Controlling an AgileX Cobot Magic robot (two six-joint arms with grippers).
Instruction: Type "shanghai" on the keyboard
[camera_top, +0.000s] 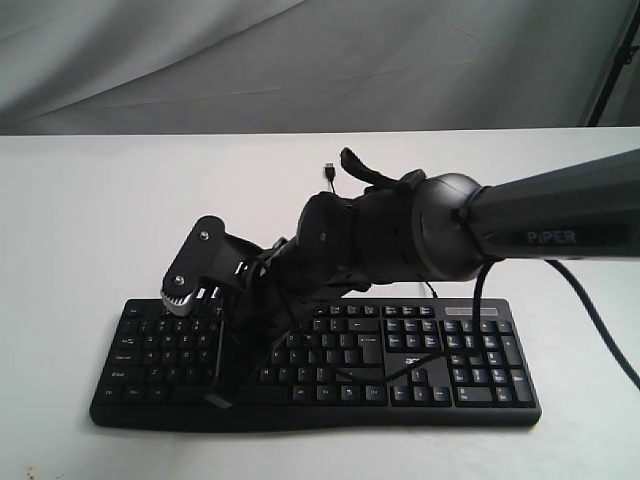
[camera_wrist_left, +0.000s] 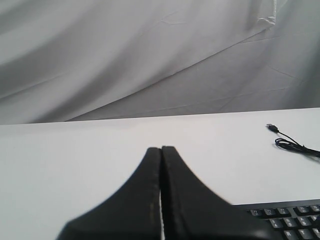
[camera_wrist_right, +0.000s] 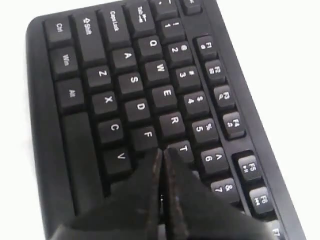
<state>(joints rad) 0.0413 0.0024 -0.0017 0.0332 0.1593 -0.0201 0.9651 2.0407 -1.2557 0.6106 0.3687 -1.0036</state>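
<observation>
The black keyboard (camera_top: 470, 372) lies along the front of the white table, its number pad on the right. My right arm reaches across it from the right. The right gripper (camera_top: 238, 345) points down over the left-middle letter keys and is hard to tell apart from the black keys. In the right wrist view the keyboard (camera_wrist_right: 100, 75) fills the picture, and the right gripper (camera_wrist_right: 162, 151) is shut, its tips just past the F and T keys and covering the key beside F. The left gripper (camera_wrist_left: 161, 149) is shut on nothing, above bare table beside a keyboard corner (camera_wrist_left: 292, 220).
The keyboard's thin black cable ends in a loose USB plug (camera_top: 329, 170) on the table behind the arm, and the USB plug (camera_wrist_left: 272, 127) also shows in the left wrist view. A grey cloth backdrop (camera_top: 300, 60) hangs behind the white table (camera_top: 80, 220).
</observation>
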